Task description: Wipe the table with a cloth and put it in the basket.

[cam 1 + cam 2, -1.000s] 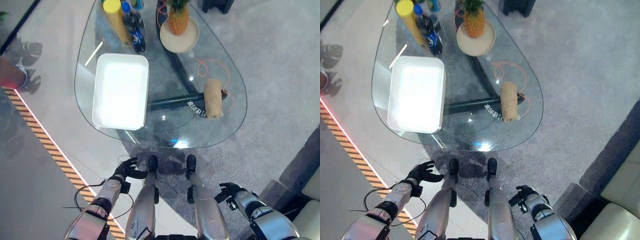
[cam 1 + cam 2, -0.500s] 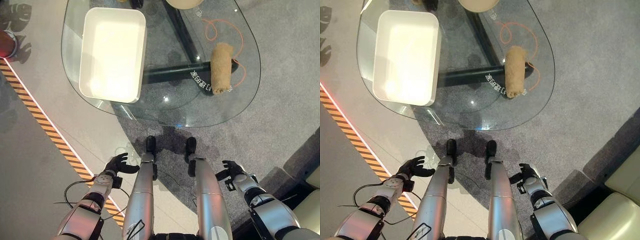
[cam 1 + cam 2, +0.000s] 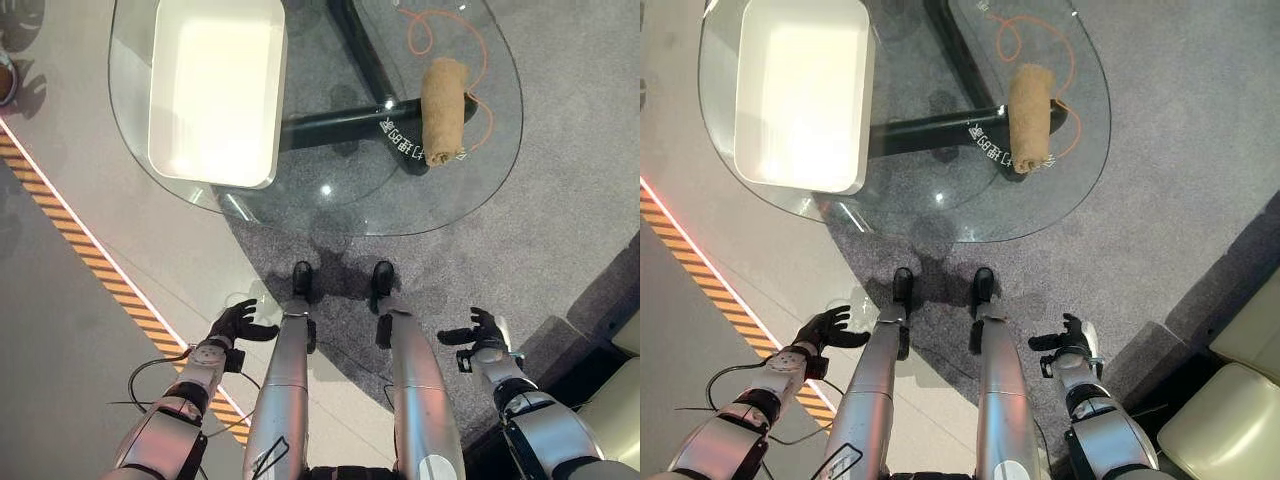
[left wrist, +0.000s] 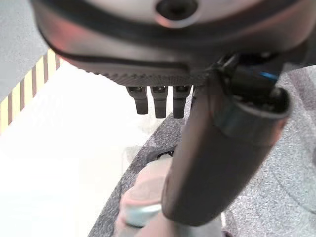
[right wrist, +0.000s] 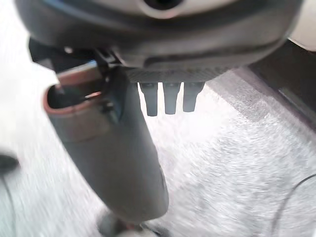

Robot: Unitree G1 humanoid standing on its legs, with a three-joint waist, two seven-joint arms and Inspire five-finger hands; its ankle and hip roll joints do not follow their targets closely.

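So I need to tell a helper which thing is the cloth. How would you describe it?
Find the oval glass table. On its right part, away from the big white rectangular basket, lies a tan rolled-up cloth. It is the one soft, tube-shaped thing there, beside a thin orange cord.

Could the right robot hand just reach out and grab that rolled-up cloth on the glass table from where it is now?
Probably yes. The right robot hand hangs low beside the legs, open, and the cloth lies within reach on the glass table.

White lettering shows on the dark table base (image 3: 340,122) beneath the glass, too small to read
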